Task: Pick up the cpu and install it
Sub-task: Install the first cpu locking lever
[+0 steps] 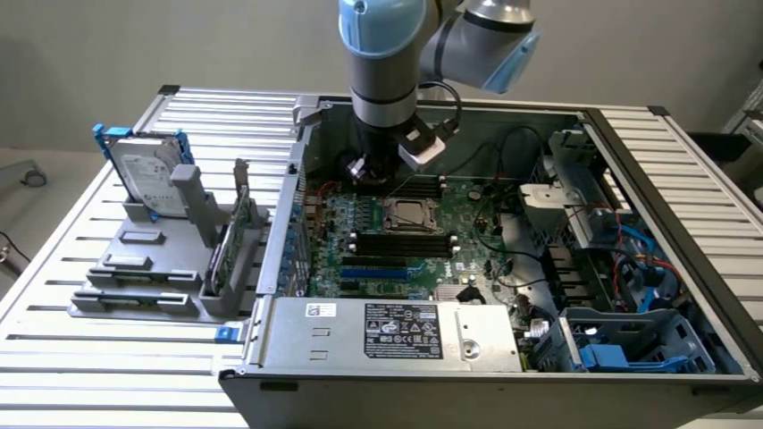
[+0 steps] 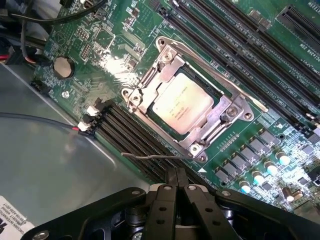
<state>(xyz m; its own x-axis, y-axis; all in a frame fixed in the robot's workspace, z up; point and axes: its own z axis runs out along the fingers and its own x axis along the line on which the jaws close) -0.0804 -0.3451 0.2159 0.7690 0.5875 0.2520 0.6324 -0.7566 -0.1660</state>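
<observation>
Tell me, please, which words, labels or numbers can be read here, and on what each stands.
No text can be read.
Black label on the power supply: print too small.
Hard drive label: too small.
cpu: faint print, blurred.
Circuit board: white lettering too small.

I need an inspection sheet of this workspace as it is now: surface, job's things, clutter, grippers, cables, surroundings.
Surface: slatted metal table carrying an open computer case.
Job's things: cpu lies in the socket on the motherboard.
Clutter: hard drive upright in a grey rack, on the exterior view's left.
Grippers: gripper above the motherboard beside the socket, fingers shut, holding nothing.
Cables: black cables and blue cables inside the case.
Surroundings: grey wall.
</observation>
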